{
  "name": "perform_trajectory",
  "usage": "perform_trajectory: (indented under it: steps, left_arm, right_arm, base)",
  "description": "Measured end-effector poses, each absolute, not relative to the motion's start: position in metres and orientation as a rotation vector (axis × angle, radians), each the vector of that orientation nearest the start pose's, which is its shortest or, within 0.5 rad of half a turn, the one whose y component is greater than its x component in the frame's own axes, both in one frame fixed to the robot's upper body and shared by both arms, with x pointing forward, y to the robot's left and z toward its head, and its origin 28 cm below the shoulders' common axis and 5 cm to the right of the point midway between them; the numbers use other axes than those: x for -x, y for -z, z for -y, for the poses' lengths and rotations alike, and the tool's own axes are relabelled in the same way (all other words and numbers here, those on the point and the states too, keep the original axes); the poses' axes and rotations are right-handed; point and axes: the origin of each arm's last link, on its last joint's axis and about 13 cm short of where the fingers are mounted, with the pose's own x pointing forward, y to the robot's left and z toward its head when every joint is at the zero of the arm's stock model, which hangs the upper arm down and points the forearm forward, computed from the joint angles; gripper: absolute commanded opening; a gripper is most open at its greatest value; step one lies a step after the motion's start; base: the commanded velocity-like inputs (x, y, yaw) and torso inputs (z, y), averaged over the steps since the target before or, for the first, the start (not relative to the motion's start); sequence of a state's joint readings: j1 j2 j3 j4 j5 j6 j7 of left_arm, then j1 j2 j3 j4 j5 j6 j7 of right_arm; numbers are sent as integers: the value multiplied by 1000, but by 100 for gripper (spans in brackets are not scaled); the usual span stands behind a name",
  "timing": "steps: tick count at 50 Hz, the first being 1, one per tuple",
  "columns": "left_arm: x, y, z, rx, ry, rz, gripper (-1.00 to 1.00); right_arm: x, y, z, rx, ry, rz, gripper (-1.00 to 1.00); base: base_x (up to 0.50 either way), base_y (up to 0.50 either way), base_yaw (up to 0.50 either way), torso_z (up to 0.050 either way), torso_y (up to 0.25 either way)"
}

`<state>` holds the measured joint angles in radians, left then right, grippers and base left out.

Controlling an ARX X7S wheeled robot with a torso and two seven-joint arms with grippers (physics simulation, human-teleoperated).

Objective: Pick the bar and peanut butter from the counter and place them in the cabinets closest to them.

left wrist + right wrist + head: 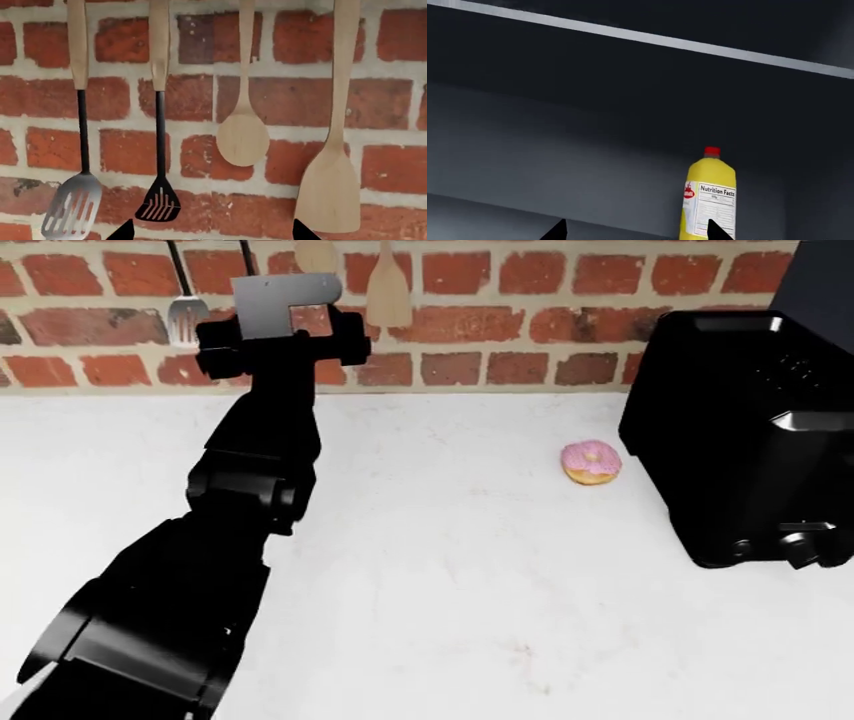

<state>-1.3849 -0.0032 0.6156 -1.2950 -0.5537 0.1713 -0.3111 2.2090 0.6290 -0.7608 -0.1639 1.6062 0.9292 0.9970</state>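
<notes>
Fingers (123,231) of both arms spread, empty; mottled white counter (441,570), frosted round donut (591,462).

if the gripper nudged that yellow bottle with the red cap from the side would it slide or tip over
Probably tip: the yellow bottle stands tall and narrow on the dark shelf. Its plastic-looking body suggests it is light, so a high push would likely topple it. Once down, its round shape may let it roll.

white mottled counter (441,570), pink-frosted donut (590,462), red brick wall (534,300)
</notes>
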Motion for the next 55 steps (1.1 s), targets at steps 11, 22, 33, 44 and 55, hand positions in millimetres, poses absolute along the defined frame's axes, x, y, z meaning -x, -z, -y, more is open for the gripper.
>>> perform_trajectory:
  steps: [11, 22, 33, 44, 55]
  left_arm:
    - [-434, -238, -180, 11, -131, 279, 100]
    - [-406, -250, -181, 58, -88, 336, 100]
    - [-342, -258, -188, 62, -59, 435, 100]
    - [-276, -242, -199, 47, -61, 530, 100]
    - [-237, -231, -215, 75, -89, 576, 100]
  right_arm:
    - [-162, -501, 89, 174, -46, 661, 100]
    - [-150, -489, 88, 173, -84, 644, 100]
    - [-148, -448, 85, 171, -156, 595, 100]
    - [-160, -381, 84, 165, -208, 556, 100]
    - [-173, -308, 81, 133, -259, 521, 100]
  base:
    - [-500, 6, 0, 0, 0]
    - [-500, 6, 0, 0, 0]
    - [-500, 6, 0, 0, 0]
    - [-500, 6, 0, 0, 0]
    - [-455, 5, 0, 0, 0]
